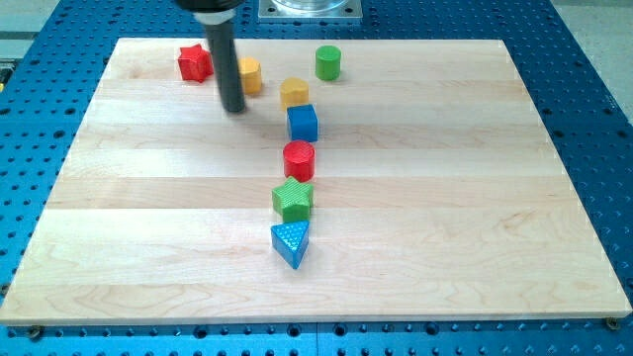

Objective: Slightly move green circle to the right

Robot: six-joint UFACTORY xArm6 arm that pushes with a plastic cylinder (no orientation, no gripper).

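Observation:
The green circle (328, 62) is a short green cylinder near the view's top, a little right of centre on the wooden board (475, 198). My tip (234, 109) is the lower end of a dark rod at the upper left. It stands well to the left of the green circle and a little lower in the view, just left of a yellow block (250, 75). It touches no block that I can see.
A red star (195, 62) lies at the top left. A yellow block (294, 92), a blue cube (303, 123), a red cylinder (299, 158), a green star (293, 199) and a blue triangle (291, 242) run down the middle.

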